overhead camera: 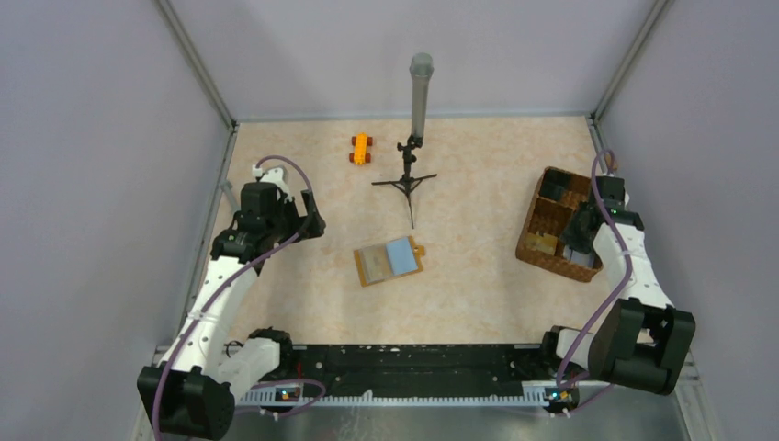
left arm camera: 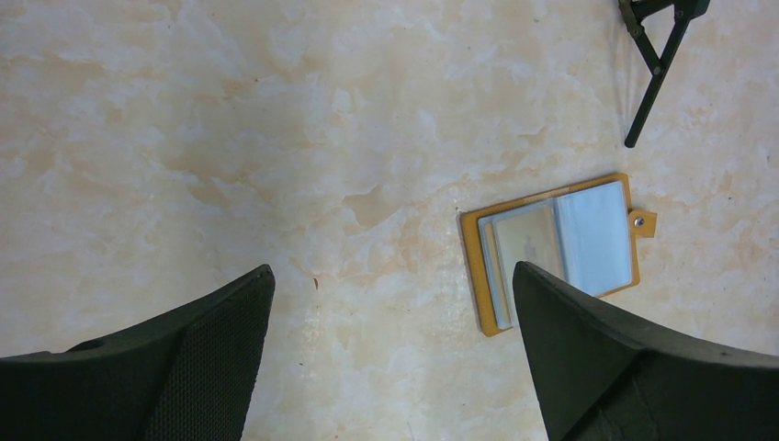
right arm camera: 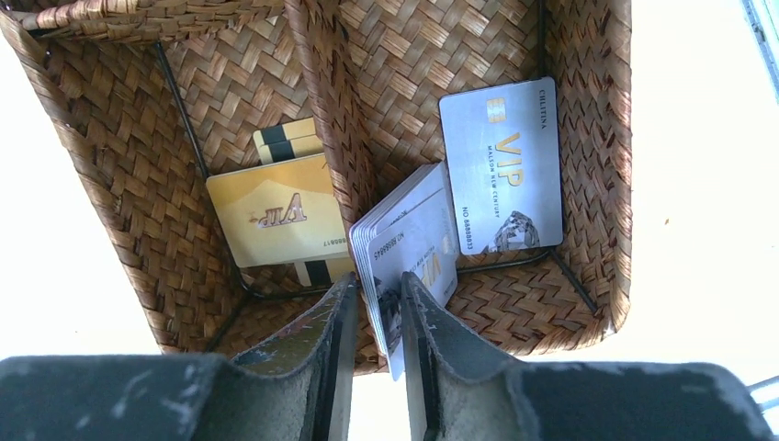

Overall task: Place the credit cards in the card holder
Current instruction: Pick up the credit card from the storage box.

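- Your right gripper [right arm camera: 377,280] closes on silvery cards [right arm camera: 411,234] standing in the wicker basket [right arm camera: 588,184].
- Your left gripper [left arm camera: 393,269] gapes wide.
- Card holder [overhead camera: 389,262] lies open mid-table, mustard-orange, pale blue card [overhead camera: 400,254] inside.

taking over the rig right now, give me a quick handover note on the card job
Left gripper: jaws wide open, empty, above bare table beside the wallet.
Right gripper: inside the basket, jaws closing on a stack of silver cards leaning on the divider.
The wallet lies open mid-table with a blue card on it; tucked in or not, unclear.
A loose silver card lies flat in the same compartment, gold cards next door.
To do: lift the stack out, carry it over, slot cards in.
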`<state>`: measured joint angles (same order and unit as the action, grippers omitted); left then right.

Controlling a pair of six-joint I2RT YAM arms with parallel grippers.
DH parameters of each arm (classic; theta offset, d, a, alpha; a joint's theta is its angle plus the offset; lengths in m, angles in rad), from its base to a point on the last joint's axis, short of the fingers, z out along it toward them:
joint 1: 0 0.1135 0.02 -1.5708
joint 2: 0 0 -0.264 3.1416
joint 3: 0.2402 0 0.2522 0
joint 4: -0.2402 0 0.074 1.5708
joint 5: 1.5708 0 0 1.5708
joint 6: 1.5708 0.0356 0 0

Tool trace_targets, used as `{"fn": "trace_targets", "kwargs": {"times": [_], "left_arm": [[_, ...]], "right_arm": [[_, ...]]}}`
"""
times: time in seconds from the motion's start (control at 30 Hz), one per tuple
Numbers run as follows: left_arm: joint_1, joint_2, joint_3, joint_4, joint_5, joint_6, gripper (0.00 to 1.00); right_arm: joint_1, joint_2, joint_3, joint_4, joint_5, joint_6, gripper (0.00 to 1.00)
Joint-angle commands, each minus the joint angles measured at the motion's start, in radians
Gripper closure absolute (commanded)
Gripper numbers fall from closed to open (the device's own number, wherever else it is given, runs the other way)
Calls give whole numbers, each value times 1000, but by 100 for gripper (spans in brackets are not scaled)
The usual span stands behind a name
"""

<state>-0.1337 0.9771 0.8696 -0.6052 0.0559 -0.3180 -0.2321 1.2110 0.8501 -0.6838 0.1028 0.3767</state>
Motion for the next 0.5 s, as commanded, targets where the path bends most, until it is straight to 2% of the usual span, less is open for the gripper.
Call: {"fn": "trace_targets", "kwargs": {"times": [0.0, 0.27, 0.47], "left_arm": [[-3, -23, -9, 36, 12, 10, 1], [-4, -23, -10, 38, 18, 10, 1], [-4, -23, -10, 38, 18, 10, 1]], "right_arm": [[-7, -43, 63, -12, -5, -2, 79], [-7, -51, 75, -24, -3, -5, 86], [-7, -54, 99, -54, 42, -20, 100]]}}
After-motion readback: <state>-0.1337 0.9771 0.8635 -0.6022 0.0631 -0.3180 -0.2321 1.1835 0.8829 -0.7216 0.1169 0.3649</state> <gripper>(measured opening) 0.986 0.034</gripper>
